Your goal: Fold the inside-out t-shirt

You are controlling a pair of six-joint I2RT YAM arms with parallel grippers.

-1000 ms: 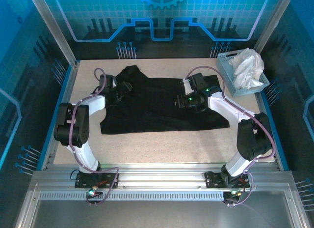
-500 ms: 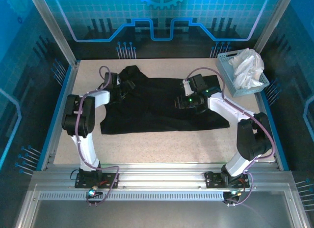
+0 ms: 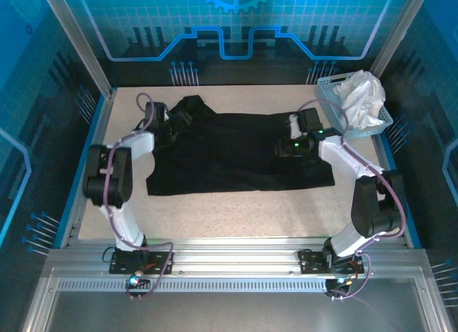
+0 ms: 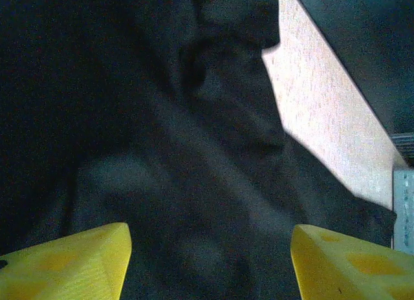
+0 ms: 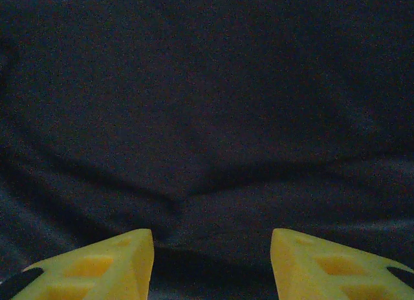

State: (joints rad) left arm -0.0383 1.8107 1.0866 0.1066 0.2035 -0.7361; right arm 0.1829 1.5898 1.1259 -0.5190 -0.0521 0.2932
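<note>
Since one second ago the right arm has swung to the right, so the right end effector (image 3: 286, 147) now stands nearer to the blue basket (image 3: 368, 128) at the far right corner. The left arm has only shifted its elbow a little, and the left end effector (image 3: 173, 132) stays over the left sleeve area. The black t-shirt (image 3: 236, 154) lies spread in the middle of the worktop (image 3: 236, 210), with a bunched part at its far left corner. The overhead view gives the whole outline of the garment and the white cloth (image 3: 361, 94) heaped in the basket, but there the jaws are lost against the dark fabric. The wrist views show the jaws closely. In the left wrist view the left end effector (image 4: 208, 238) is open, its yellow fingers (image 4: 71, 261) wide apart above wrinkled t-shirt (image 4: 162, 151), with a strip of bare worktop (image 4: 310, 99) at the right. In the right wrist view the right end effector (image 5: 211, 238) is also open, over smoother t-shirt (image 5: 207, 106) with one soft crease. Free worktop lies in front of the near hem and at the left side; on the right the garment comes near the basket. Both pairs of fingers are cut off by the lower picture edge, and I cannot tell if their tips touch the cloth.
</note>
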